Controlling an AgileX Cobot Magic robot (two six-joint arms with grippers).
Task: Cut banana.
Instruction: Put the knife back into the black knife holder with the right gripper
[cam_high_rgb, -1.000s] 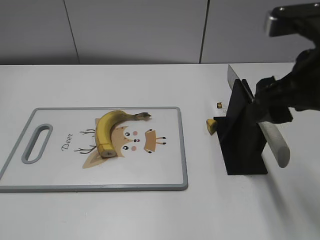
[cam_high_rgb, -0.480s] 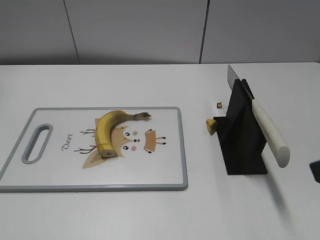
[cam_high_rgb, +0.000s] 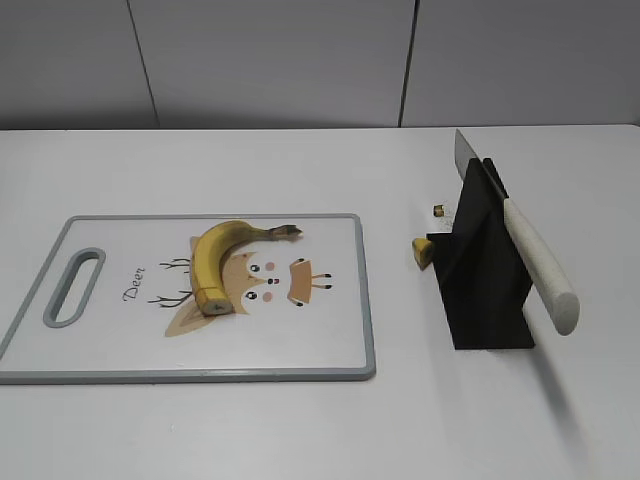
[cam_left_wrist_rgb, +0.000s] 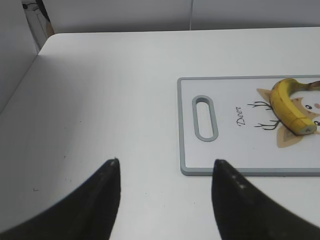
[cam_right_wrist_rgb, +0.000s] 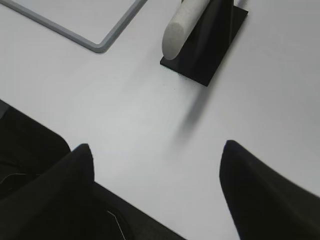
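The curved yellow banana (cam_high_rgb: 218, 258) lies on the white cutting board (cam_high_rgb: 330, 340), stem to the right, flat cut end toward the front; it also shows in the left wrist view (cam_left_wrist_rgb: 287, 103). The knife with a white handle (cam_high_rgb: 540, 265) rests slanted in a black stand (cam_high_rgb: 485, 285); its handle shows in the right wrist view (cam_right_wrist_rgb: 182, 27). My left gripper (cam_left_wrist_rgb: 165, 167) is open and empty over bare table left of the board. My right gripper (cam_right_wrist_rgb: 157, 147) is open and empty over the table's front edge, below the stand. Neither gripper shows in the exterior view.
A small yellow banana scrap (cam_high_rgb: 421, 251) and a tiny brownish crumb (cam_high_rgb: 439, 210) lie on the table left of the stand. The board's grey rim (cam_left_wrist_rgb: 240, 171) and handle slot (cam_left_wrist_rgb: 205, 118) are near my left gripper. The table's front edge (cam_right_wrist_rgb: 125, 200) runs under my right gripper.
My right arm, at the knife handle one second ago, has let go and withdrawn out of the exterior view. The knife stays in the stand. The banana has not moved.
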